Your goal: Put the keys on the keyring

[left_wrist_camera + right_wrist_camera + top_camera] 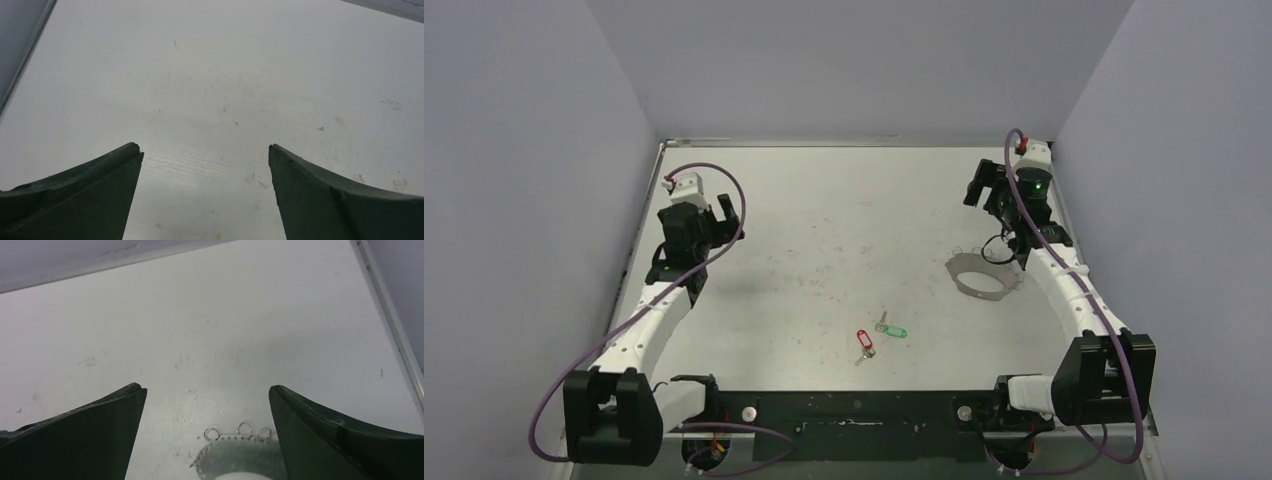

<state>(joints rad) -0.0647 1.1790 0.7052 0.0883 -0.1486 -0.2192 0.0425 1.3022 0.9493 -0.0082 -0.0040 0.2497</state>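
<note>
The red-tagged key (864, 339) and the green-tagged key (893, 331) lie close together on the white table (824, 220), near its front edge. The keyring (981, 277) lies well apart to their right, near the right gripper (207, 388). That gripper and the left gripper (205, 147) are spread wide and empty. No key is threaded yet, so the whole job remains.

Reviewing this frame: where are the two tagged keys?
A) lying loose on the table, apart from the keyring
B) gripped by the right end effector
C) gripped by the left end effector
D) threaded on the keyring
A: the red-tagged key and green-tagged key lie close together on the table, clear of the keyring, while the left end effector and right end effector stand open and empty.
</note>
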